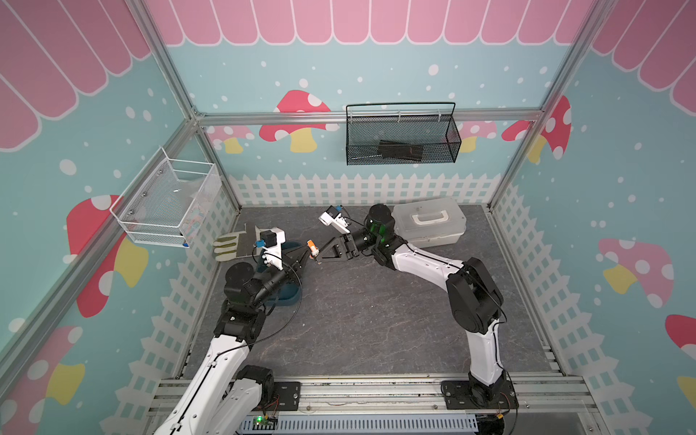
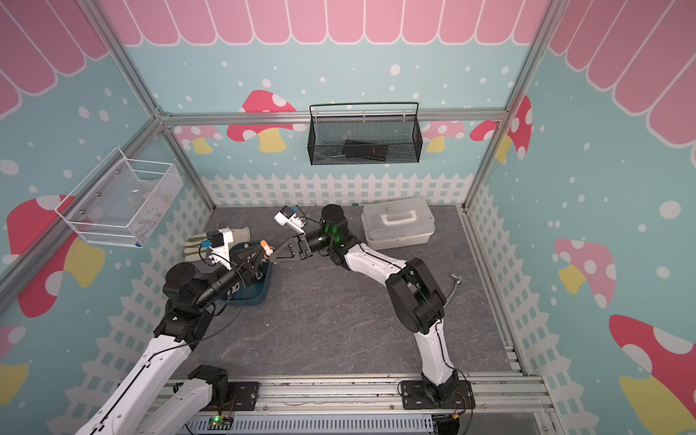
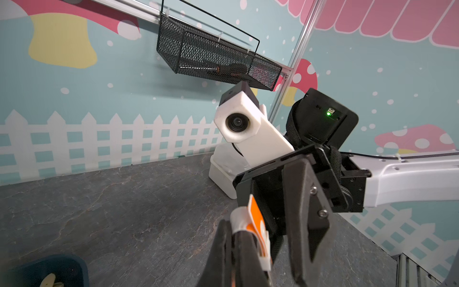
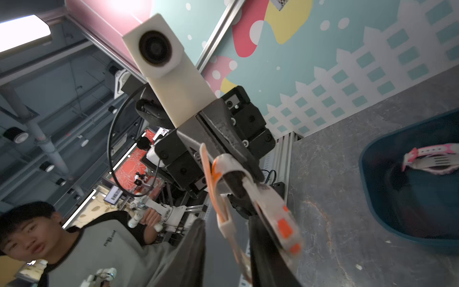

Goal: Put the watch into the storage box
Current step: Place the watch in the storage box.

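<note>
Grey stone-look table (image 1: 376, 320), mushroom-and-fence walls (image 1: 376, 75) (shirt (image 4: 109, 239) print unreadable). Left gripper (image 1: 307, 256) and right gripper (image 1: 319, 260): one clamped on the watch (image 1: 312, 246) near the box (image 2: 244, 297), the other part open around it.

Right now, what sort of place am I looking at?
Probably a lab test booth: metal frame, cartoon mushroom wall panels, left arm and right arm bolted to a front rail.

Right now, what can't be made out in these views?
Storage box: mostly hidden under the left arm in a top view; cut off by the edge in both wrist views.
Watch face: blurred in the right wrist view, too small in both top views.
Black basket contents: obscured by mesh.
</note>
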You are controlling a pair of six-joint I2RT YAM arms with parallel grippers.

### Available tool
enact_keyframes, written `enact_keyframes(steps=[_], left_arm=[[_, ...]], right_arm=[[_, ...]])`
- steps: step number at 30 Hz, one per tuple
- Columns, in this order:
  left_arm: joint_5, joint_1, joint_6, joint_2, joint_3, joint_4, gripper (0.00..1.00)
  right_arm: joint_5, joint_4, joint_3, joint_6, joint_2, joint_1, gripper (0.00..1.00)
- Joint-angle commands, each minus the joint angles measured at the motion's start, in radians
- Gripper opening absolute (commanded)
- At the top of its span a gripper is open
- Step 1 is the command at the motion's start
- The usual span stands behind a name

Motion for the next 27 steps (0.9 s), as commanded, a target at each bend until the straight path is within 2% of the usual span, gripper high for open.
enact_keyframes(steps=[1, 15, 19, 23, 25, 27], left_arm=[[-0.021, -0.007, 0.020, -0.014, 0.029, -0.026, 0.50], [-0.058, -0.007, 0.032, -0.065, 0.029, -0.082, 0.49], [-0.086, -0.007, 0.028, -0.099, 0.001, -0.049, 0.50], [-0.053, -0.007, 0.003, -0.077, 0.003, -0.007, 0.49], [-0.024, -0.007, -0.021, -0.051, 0.005, 0.037, 0.45], [-0.003, -0.007, -0.030, -0.032, 0.015, 0.052, 0.31]], right_arm=[[-0.042, 0.009, -0.003, -0.014, 0.018, 0.022, 0.00], [0.007, 0.006, -0.038, -0.034, 0.083, -0.003, 0.00], [-0.002, 0.008, -0.041, -0.024, 0.089, 0.000, 0.00], [-0.019, 0.007, -0.041, -0.012, 0.088, 0.012, 0.00], [-0.017, 0.007, -0.041, -0.003, 0.088, 0.015, 0.00], [-0.010, 0.005, -0.042, 0.005, 0.092, 0.017, 0.00]])
